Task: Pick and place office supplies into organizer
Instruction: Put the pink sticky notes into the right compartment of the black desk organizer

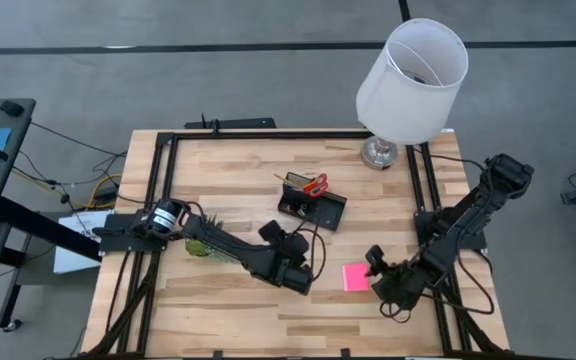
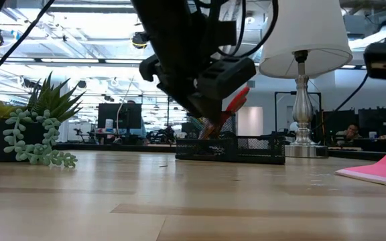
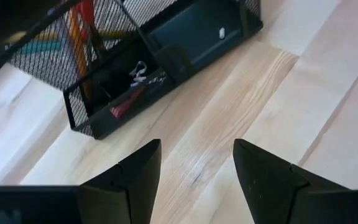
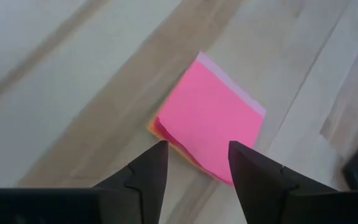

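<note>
Sticky pad (image 4: pixel 210 121), bright pink and square, lies flat on the wooden surface (image 1: pixel 238 310) near the front right, well apart from the organizer. The right end effector (image 1: pixel 376 262) hangs just above it with its fingers spread and nothing between them; in the right wrist view the pad sits ahead of the gap, one corner pointing toward the fingertips. Judging by that line-up, the pad is the next item to be gripped, though a thin flat pad offers little edge for the fingers to catch.

Closer to the middle, the left end effector (image 1: pixel 290 238) hovers over bare wood just short of the organizer (image 1: pixel 313 203), fingers also wide and empty, as if parked out of the way or waiting for another item.

Beyond it, the black mesh organizer stands near the centre of the surface. Its taller compartment holds pens and pencils (image 3: pixel 79 28) and the red-handled scissors (image 1: pixel 315 184) upright; a lower section has small clips (image 3: pixel 140 70). A small green plant (image 2: pixel 35 130) sits at the left, and the white lamp (image 1: pixel 408 85) stands at the far right edge
</note>
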`<state>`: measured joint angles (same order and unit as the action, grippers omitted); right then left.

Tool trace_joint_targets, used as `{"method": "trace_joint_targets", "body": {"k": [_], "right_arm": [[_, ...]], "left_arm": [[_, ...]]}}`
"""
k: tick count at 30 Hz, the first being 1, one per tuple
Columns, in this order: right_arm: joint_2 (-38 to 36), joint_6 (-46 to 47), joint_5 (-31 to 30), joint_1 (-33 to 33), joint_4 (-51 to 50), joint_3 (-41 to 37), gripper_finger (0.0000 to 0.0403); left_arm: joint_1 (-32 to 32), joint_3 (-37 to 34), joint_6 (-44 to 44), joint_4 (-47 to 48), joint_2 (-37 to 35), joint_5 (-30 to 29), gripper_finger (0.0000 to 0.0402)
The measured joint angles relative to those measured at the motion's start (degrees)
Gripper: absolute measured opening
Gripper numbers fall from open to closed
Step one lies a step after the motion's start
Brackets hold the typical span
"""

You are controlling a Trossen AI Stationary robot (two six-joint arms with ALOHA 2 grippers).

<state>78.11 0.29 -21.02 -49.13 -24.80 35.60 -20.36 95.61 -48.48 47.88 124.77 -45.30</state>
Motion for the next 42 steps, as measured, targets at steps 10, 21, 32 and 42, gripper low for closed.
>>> {"method": "trace_joint_targets", "body": {"k": [10,21,32,42], "right_arm": [[0.0,-0.9,-0.1,1.0,7.1,-5.2,0.0165],[1.5,-4.9,-2.4,3.1,9.4,-5.3,0.0171],[10.3,-17.3,-12.2,-0.1,12.3,-5.1,0.017],[10.3,-18.8,-7.8,4.6,18.0,-5.2,0.0155]], "left_arm": [[0.0,-1.0,-0.8,0.2,0.0,0.0,0.0194],[1.2,-1.0,-0.2,0.2,0.0,0.0,0.0194],[1.3,-1.0,-0.4,0.2,0.0,1.4,0.0194],[1.3,-1.0,-0.8,-0.1,0.0,1.4,0.0194]]}}
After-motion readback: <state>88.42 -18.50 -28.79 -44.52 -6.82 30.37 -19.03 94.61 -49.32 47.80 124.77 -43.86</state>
